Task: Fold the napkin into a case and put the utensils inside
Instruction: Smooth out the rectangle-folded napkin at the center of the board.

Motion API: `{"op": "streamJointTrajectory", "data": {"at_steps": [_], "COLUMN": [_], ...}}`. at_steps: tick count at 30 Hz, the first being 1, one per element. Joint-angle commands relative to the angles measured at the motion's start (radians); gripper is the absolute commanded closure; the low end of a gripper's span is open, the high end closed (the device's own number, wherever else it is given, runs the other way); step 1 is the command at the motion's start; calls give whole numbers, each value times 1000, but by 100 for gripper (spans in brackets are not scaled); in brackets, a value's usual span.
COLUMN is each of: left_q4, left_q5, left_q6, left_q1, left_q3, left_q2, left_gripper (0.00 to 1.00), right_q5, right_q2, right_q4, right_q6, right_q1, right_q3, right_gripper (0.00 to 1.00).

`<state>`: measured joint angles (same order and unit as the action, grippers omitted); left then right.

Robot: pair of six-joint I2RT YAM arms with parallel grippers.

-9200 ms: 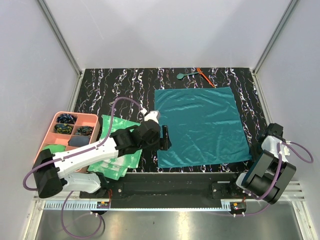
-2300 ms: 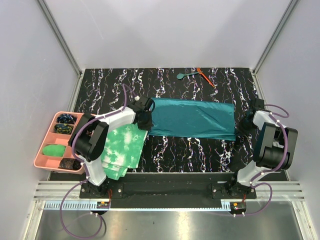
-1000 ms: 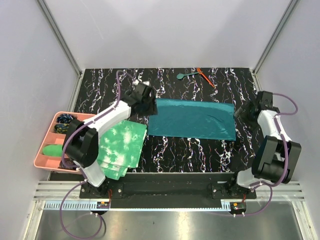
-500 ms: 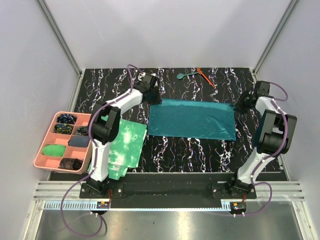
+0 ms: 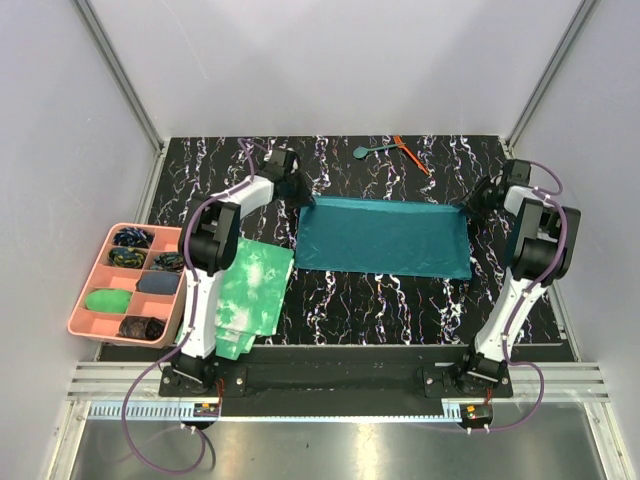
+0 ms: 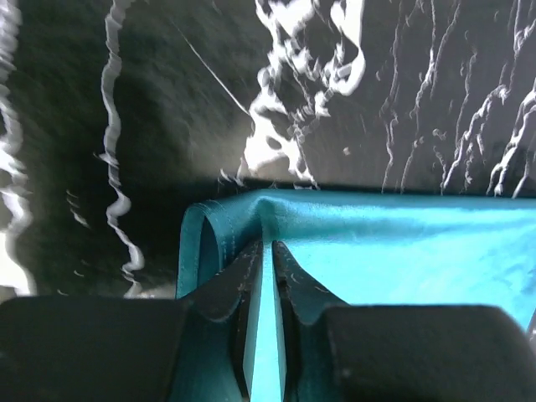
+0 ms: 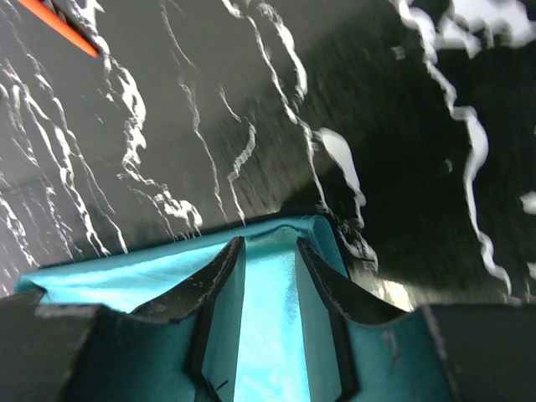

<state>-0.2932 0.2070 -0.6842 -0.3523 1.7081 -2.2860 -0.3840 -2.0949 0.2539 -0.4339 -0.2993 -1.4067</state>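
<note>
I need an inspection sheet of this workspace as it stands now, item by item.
Surface: black tabletop with white veins; no damage seen.
Job's things: dark teal cloth napkin folded into a wide band; small teal plastic spoon and thin orange-red plastic stick lie beyond it, near the far edge.
Clutter: filled pink plastic compartment tray and green-and-white tie-dye cloths, left of the napkin.
Grippers: left gripper, fingers shut on the napkin's far left corner; right gripper, fingers astride its far right corner, grip uncertain.
Cables: purple cables loop along both arms.
Surroundings: plain white walls.
</note>
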Motion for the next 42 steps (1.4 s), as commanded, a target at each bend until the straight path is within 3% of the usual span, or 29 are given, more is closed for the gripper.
{"op": "streamJointTrajectory", "data": {"at_steps": [1, 6, 11, 14, 19, 25, 28, 32, 36, 37, 38, 42], "left_q4": [8, 0, -3, 31, 140, 174, 117, 71, 49, 45, 43, 22], "left_q5": [43, 75, 121, 132, 120, 157, 89, -18, -44, -34, 0, 13], "left_q6": [8, 32, 26, -4, -52, -86, -19, 6, 23, 15, 6, -9], "left_q1": [27, 27, 24, 23, -13, -59, -117, -201, -306, -313, -316, -315], "left_q3": [74, 105, 105, 73, -7, -11, -25, -105, -137, -139, -154, -208], "left_q2": [-32, -29, 25, 74, 137, 106, 158, 256, 312, 310, 310, 329], "left_gripper": [83, 79, 75, 75, 77, 78, 77, 77, 76, 76, 76, 76], "right_q5": [7, -6, 37, 37, 27, -29, 69, 363, 455, 436, 407, 390], "right_q2": [-39, -19, 79, 133, 165, 139, 154, 248, 306, 321, 355, 423], "right_q4": [-31, -22, 42, 54, 19, -84, 47, 247, 376, 392, 389, 369], "right_q6": [55, 86, 90, 74, 26, -48, 10, 81, 147, 144, 142, 123], "right_q1": [6, 9, 25, 49, 112, 152, 152, 150, 150, 150, 150, 144], "right_q3": [-80, -97, -103, -87, -41, 21, -8, -21, 12, 35, 63, 204], "right_gripper": [61, 58, 39, 34, 33, 36, 36, 34, 41, 51, 67, 74]}}
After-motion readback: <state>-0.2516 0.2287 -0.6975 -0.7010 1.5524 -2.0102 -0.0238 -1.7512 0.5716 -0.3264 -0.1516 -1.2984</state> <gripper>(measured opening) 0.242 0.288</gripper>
